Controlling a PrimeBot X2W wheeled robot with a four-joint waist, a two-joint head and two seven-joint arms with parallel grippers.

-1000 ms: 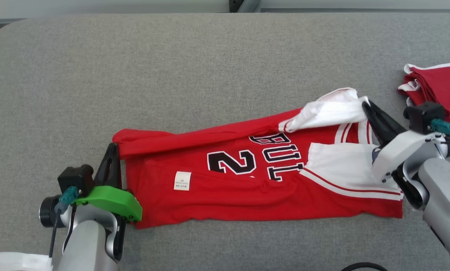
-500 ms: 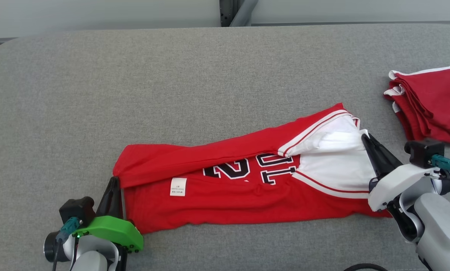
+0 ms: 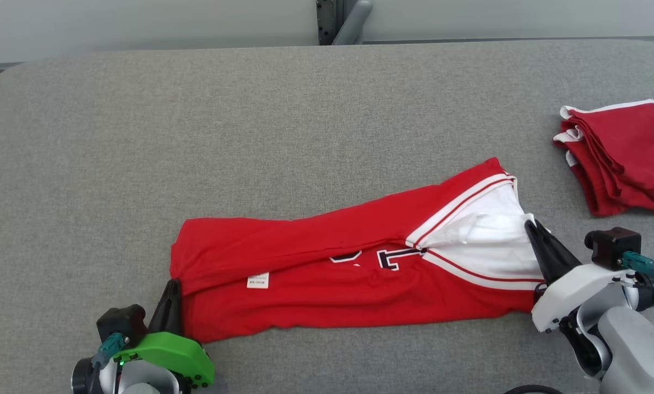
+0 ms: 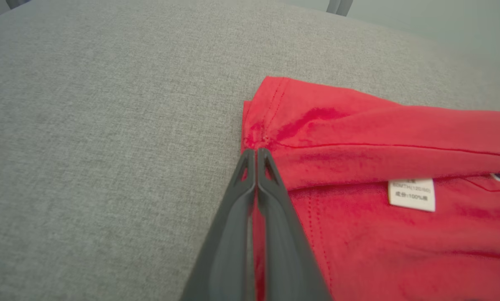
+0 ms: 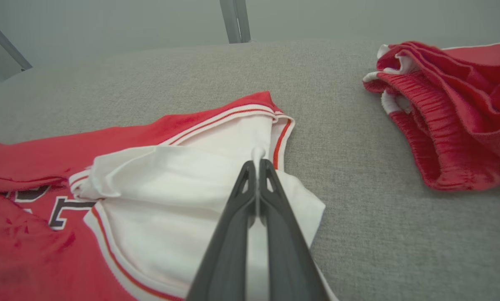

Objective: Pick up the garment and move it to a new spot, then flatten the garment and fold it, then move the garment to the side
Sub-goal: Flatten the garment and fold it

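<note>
Red jersey point(image 3: 332, 298) between left hand point(image 3: 172, 285) and right hand point(image 3: 530, 225)

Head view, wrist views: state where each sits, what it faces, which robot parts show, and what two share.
Head view: on the head, looking down at the jersey; left hand, right hand show.
Left wrist view: on that wrist, facing the jersey's red corner; the left hand, shut, shows.
Right wrist view: likewise, facing its white part.
Shared: shorts, in head and right wrist views.

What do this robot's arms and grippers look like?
Both arms are pale grey. The left gripper has a green cover, the right gripper a white cover. Each has long dark tapering jaws, a black box and a teal cable plug.
</note>
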